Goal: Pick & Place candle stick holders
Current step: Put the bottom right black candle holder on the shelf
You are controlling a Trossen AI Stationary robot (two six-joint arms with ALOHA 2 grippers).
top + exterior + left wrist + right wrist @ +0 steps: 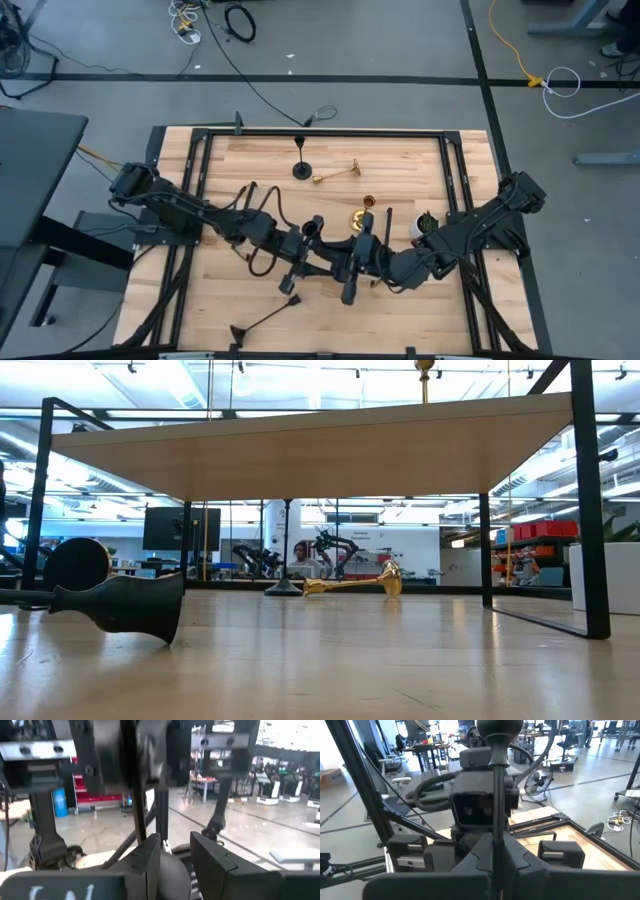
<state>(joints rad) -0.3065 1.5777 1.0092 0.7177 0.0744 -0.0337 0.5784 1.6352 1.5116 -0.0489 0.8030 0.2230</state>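
Both hands mid-tabletop: right hand clamped on black candlestick, left hand part open around it. Loose candlesticks beyond and behind them; most work left.

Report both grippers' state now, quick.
Left gripper: part open around a black candlestick, near the table's middle.
Right gripper: closed on the thin stem of the same black candlestick, right beside the left one.
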